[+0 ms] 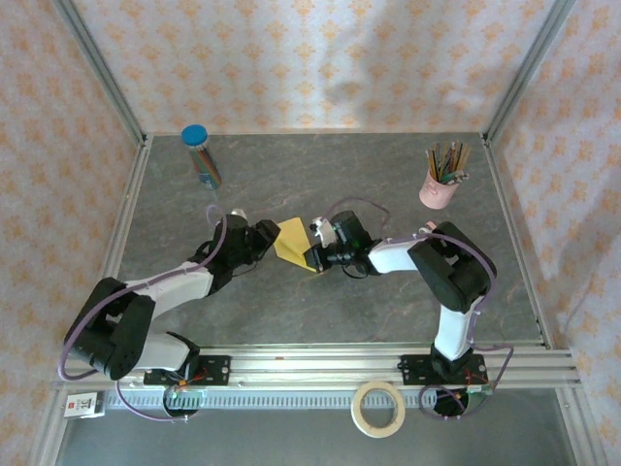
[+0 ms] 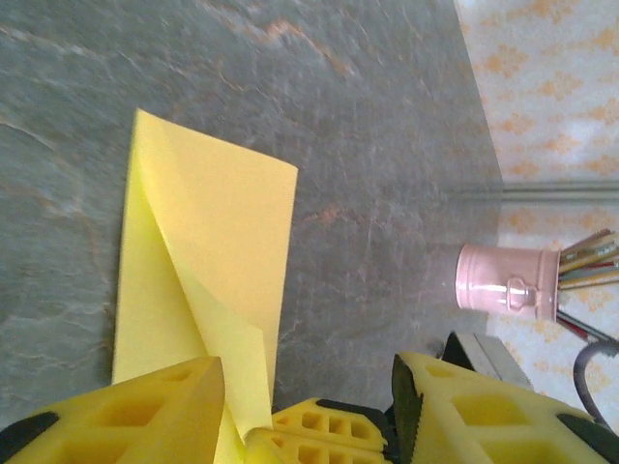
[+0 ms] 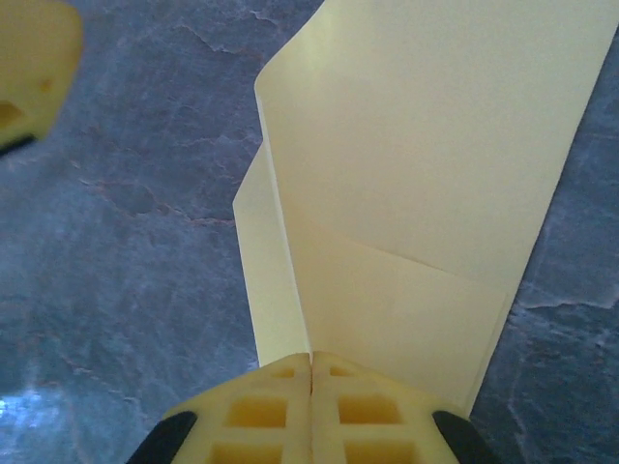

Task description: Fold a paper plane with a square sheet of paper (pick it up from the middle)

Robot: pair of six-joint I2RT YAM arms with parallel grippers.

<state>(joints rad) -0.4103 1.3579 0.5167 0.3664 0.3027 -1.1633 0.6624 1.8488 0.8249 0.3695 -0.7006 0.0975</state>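
Observation:
The square sheet of paper (image 1: 293, 243), yellow and partly folded with a diagonal flap, sits at mid-table between my two grippers. My right gripper (image 1: 313, 255) is shut on its near folded edge; in the right wrist view the pads (image 3: 311, 360) meet on the crease and the sheet (image 3: 426, 164) stands up ahead of them. My left gripper (image 1: 269, 237) is open at the sheet's left side. In the left wrist view its jaws (image 2: 305, 387) stand apart, the paper (image 2: 213, 232) runs past the left finger (image 2: 145, 416), and the right gripper's fingers (image 2: 324, 430) lie between them.
A blue-capped tube of coloured pencils (image 1: 200, 153) stands at the back left. A pink cup of pencils (image 1: 441, 184) stands at the back right, also in the left wrist view (image 2: 508, 280). A tape roll (image 1: 378, 408) lies by the near rail.

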